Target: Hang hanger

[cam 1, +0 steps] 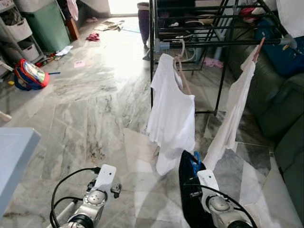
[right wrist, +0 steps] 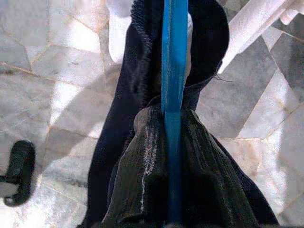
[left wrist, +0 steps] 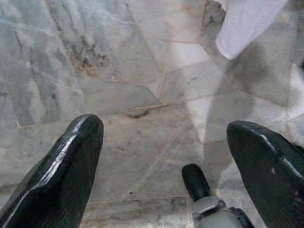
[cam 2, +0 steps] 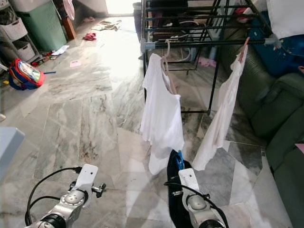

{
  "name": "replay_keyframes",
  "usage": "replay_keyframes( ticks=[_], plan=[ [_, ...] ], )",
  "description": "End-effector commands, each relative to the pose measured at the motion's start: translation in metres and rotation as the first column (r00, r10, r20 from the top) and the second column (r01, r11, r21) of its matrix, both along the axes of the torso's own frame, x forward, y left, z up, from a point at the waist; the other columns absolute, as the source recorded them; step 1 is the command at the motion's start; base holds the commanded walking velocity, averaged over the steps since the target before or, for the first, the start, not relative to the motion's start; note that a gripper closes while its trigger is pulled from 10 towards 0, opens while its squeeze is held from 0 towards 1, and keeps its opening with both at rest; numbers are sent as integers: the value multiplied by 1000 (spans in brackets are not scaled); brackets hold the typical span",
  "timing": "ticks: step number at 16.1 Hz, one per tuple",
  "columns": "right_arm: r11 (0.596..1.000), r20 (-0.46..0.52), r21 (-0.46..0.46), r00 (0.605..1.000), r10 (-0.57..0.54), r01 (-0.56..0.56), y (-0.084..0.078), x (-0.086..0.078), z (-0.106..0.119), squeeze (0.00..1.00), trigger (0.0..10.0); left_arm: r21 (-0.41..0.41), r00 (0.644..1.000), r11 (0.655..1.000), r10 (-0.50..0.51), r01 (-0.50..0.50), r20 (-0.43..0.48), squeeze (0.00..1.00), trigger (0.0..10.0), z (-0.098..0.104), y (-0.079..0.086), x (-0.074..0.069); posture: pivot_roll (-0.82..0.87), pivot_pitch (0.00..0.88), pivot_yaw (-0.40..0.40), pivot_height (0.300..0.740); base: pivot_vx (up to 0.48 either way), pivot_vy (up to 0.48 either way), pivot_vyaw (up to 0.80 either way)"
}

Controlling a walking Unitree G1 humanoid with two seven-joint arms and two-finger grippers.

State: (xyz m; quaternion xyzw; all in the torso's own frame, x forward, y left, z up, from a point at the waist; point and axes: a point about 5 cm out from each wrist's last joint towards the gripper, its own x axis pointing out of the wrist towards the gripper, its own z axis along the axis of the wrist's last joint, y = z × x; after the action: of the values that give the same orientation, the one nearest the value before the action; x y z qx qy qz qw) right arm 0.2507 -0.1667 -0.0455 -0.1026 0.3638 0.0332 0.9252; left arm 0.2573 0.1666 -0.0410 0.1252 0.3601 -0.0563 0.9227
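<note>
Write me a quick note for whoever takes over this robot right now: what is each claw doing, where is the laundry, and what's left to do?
Right gripper: shut on the blue hanger, which carries a dark garment, held low in front of the robot.
Left gripper: open, holding nothing, over the marble floor.
Drying rack: ahead, with two white garments already hanging from its rail.
Done: hanger with garment is in hand.
Left: lift it and hook it on the rail, probably in the gap between the white garments.
</note>
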Motion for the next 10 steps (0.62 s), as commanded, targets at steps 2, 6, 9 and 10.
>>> replay_keyframes(
  ticks=[2, 6, 9, 10],
  plan=[
    [999, 44, 34, 999, -1, 0, 7, 4, 4, 0, 10000, -9, 999, 1000, 16, -17, -32, 0, 10000, -4, -3, -4, 33, 117, 18, 740, 0, 0, 0],
    [996, -17, 35, 996, -82, 82, -5, -10, -6, 0, 10000, 11, 994, 1000, 8, -7, -111, 0, 10000, -18, -5, -24, 25, 110, 11, 740, 0, 0, 0],
    [999, -22, 8, 999, -47, 47, -7, -13, -8, 0, 10000, 27, 991, 999, 28, -25, -132, 0, 10000, -22, 2, -30, 33, 99, 9, 740, 0, 0, 0],
    [999, -28, 0, 999, -39, 39, -8, -14, -9, 0, 10000, 31, 990, 999, 40, -36, -136, 0, 10000, -23, 4, -32, 44, 97, 7, 740, 0, 0, 0]
  ],
)
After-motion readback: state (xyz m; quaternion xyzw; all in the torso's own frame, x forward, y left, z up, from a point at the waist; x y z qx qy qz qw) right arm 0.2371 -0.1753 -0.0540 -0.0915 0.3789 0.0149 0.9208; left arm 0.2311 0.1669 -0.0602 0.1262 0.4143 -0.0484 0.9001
